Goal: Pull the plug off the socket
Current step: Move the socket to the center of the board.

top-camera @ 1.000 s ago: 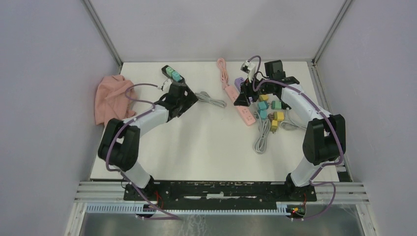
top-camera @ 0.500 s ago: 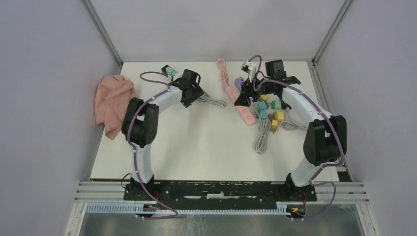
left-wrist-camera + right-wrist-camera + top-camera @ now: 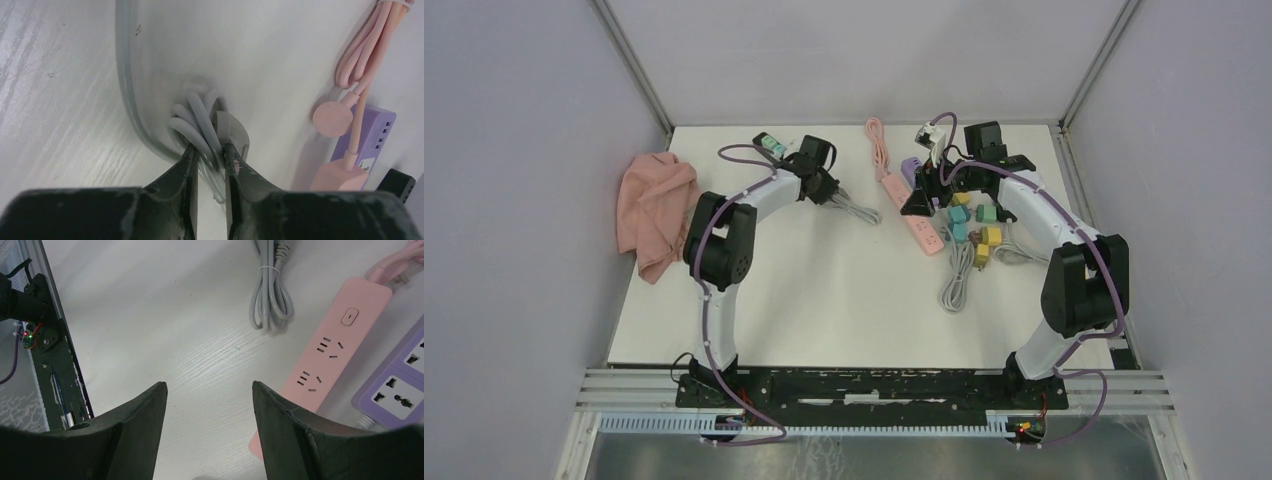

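The left claw [image 3: 210,159] is clamped shut on the loops of a bundled grey cord [image 3: 185,130], pinching several strands at once just above the table [image 3: 60,100]. From above, that bundle lies right of the claw, and the cord appears to run back left and far toward a dark socket strip [image 3: 762,141] in the far-left part of the table. A teal plug [image 3: 773,149] sits in that strip, and it is the likely target.

A cord is a poor handle for this job. Any pull should be slow and in line with the cord, so that the strip slides into reach instead of flipping over or having the lead strained. The plug itself is best taken by its body while the strip is pinned down.

The right claw [image 3: 207,390] hangs open with nothing in it, over the near end of the pink power strip [image 3: 332,355]. The sockets visible on that strip are empty. A purple strip [image 3: 395,385] lies just to its right, also unplugged where it can be seen. Loose teal and yellow plugs [image 3: 975,224] are scattered further right. A pink cloth [image 3: 652,205] lies at the left edge, well apart from all this.
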Tool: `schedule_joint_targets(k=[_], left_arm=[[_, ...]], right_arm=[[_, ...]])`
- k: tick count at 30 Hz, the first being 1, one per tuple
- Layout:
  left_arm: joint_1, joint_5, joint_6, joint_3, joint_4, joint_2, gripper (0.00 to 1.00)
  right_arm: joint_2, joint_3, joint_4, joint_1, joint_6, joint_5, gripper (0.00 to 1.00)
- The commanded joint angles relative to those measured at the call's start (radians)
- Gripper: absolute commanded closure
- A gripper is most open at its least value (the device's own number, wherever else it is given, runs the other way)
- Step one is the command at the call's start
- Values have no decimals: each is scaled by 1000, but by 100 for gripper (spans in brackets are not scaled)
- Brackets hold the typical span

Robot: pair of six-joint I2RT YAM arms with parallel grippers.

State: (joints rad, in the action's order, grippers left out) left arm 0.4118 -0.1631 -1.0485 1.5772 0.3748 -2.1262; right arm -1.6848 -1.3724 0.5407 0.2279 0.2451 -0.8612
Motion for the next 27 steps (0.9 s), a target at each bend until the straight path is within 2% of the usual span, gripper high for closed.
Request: schedule_joint_targets(k=[1,5,10,16,19,23,27], left_arm=[[9,74,-11,-60,-40,57,82],[38,49,-7,-203,-87,194,90],[102,-21,-78,-465,-167,424,94],[284,-141,-257,-733,-272,657,94],[415,-198,-365,-799,-304,696,94],[619,-308,-527,-822,-324,675,93],[760,-398,-599,-758,-354,605,89]], right_arm=[[44,-46,-7,-3,17,-41,31],[43,-48,-4,-4,17,-46,31],[43,-51,-2,-4,15,-54,31],[38,-54,6,-3,20,-52,31],[35,-55,11,-7,23,-50,31],[30,-59,14,-15,23,-46,31],[31,-62,19,-32,26,-41,31]])
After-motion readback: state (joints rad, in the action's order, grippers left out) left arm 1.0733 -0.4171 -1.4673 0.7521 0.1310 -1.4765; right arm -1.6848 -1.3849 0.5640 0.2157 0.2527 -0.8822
